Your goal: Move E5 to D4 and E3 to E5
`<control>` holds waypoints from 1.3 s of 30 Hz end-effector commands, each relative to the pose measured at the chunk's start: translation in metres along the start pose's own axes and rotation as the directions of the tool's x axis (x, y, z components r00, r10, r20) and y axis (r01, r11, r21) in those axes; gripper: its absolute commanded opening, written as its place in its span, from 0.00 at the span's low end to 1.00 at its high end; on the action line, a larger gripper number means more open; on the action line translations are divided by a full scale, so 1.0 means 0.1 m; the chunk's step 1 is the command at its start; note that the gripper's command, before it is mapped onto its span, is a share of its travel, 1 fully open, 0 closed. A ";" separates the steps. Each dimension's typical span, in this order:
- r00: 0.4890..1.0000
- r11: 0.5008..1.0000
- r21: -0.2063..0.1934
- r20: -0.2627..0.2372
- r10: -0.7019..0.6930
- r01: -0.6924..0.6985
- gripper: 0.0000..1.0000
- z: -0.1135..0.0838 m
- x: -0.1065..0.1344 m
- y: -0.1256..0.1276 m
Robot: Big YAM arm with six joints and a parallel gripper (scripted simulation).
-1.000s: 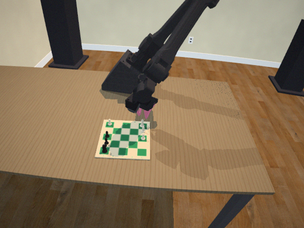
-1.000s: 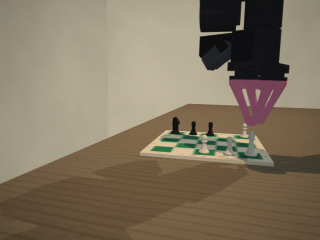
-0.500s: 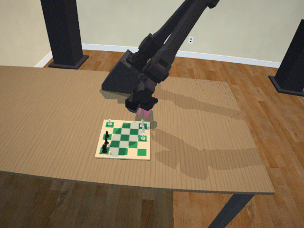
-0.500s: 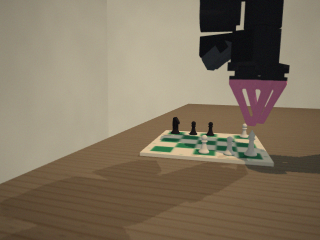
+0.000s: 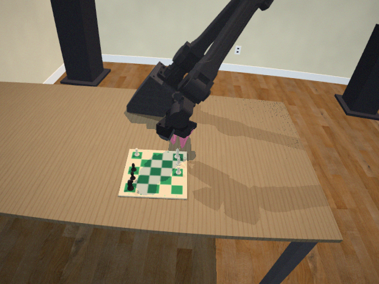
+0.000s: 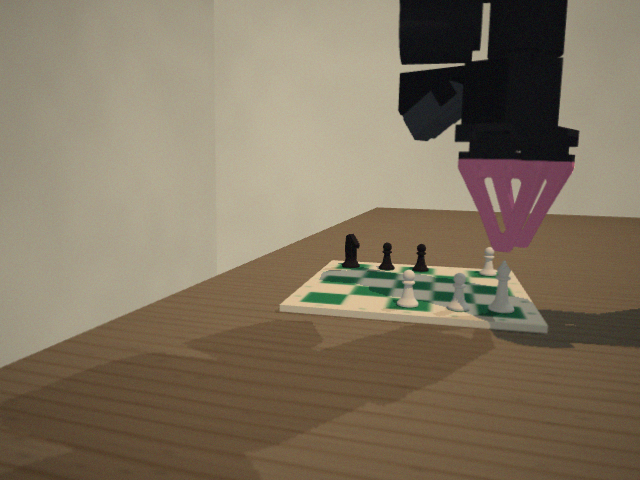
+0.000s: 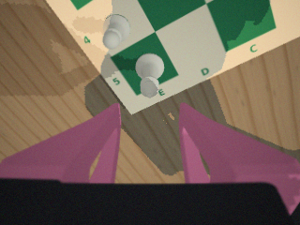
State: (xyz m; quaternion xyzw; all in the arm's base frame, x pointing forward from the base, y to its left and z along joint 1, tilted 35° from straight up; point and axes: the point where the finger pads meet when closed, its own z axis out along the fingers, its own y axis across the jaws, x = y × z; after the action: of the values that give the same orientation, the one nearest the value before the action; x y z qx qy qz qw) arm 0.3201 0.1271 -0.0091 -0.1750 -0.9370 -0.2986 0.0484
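Note:
A small green and white chessboard (image 5: 153,197) (image 6: 361,310) (image 7: 230,61) lies on the table. A tall white piece (image 5: 177,152) (image 6: 501,289) (image 7: 149,66) stands upright on E5, the corner square nearest the arm. A white pawn (image 5: 178,170) (image 6: 408,290) stands on E3, and another white pawn (image 5: 178,161) (image 6: 458,293) (image 7: 115,30) stands between them on E4. My gripper (image 5: 180,142) (image 6: 509,245) (image 7: 149,112) has pink fingers, partly open and empty. It hovers above the table just off the E5 corner, higher than the tall piece's top.
A fourth white pawn (image 5: 137,151) (image 6: 488,260) stands at the far left corner. A black knight (image 5: 130,184) (image 6: 351,250) and two black pawns (image 5: 132,171) (image 6: 403,256) line the board's left edge. The arm's dark base (image 5: 147,94) sits behind the board.

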 end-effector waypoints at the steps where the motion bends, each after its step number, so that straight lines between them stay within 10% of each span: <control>1: 1.000 1.000 0.003 0.004 -0.009 0.009 0.36 0.02 0.02 0.04; 39: 1.000 1.000 0.004 0.001 -0.007 0.007 0.36 0.39 0.02 0.05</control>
State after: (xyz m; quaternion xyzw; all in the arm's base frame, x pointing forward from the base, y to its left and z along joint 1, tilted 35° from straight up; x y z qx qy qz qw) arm 0.3203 0.1490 -0.0402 -0.1727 -0.9373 -0.2988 0.0477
